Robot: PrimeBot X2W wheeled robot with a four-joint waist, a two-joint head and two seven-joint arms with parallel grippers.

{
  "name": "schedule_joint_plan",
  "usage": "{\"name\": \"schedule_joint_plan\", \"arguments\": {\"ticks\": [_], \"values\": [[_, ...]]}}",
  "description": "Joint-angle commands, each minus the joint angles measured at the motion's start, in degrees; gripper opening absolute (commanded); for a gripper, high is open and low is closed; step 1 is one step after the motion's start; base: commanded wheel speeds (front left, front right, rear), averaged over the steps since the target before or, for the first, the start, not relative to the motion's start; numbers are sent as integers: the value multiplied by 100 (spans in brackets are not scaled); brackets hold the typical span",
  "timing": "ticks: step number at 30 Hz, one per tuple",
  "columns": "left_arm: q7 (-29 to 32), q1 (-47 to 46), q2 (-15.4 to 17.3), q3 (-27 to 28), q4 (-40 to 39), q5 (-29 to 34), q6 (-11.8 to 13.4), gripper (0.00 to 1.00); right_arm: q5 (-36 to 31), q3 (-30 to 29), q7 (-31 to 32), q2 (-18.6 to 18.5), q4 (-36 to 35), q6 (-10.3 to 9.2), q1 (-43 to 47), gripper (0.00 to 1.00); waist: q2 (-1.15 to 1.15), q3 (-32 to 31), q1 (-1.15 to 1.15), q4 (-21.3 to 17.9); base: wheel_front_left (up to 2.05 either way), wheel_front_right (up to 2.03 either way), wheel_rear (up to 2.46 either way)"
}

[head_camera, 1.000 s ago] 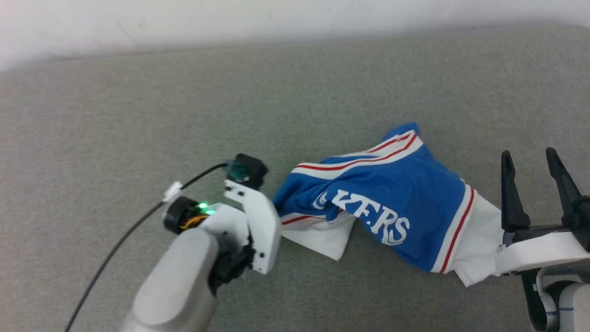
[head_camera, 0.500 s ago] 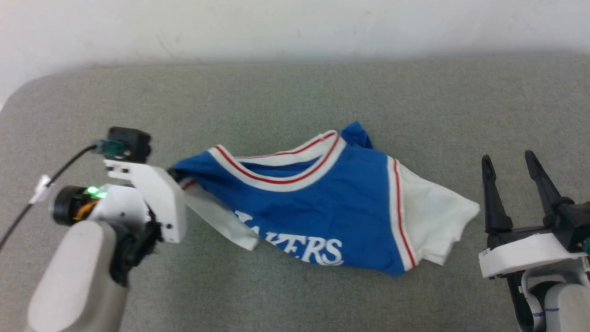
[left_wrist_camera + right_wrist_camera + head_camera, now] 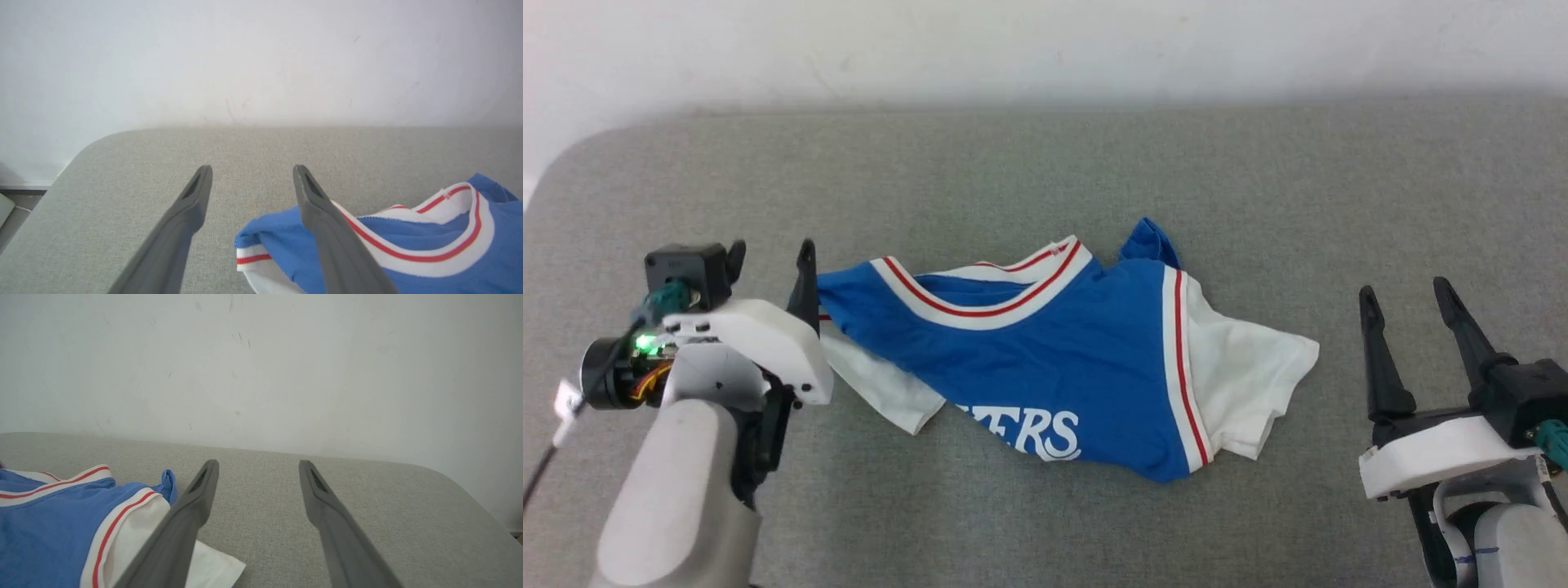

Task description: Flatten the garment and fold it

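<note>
Garment lies on padded surface, approx. centre, collar toward far side, lettering on near side. L gripper sits at garment's left end, inner finger just beside cloth edge. R gripper is right of garment, near sleeve, not touching. Wall stands behind surface's far edge.

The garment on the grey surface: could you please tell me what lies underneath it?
From under the garment, a white sleeve pokes out on the robot's left, lying on the grey surface. Whatever else lies beneath is covered; the start of the lettering is folded from sight.
</note>
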Motion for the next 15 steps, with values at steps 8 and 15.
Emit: {"name": "schedule_joint_plan", "arguments": {"ticks": [8,15], "values": [[-2312,705,-409,-69,69,117,-190,100,-77,77,264,12,208,-4,237,100,0,-633,0,364,0,0,0],[-2750,1450,-516,83,-443,385,-213,100,186,229,1245,-343,371,-4,288,100,0,-757,0,753,0,0,0]]}}
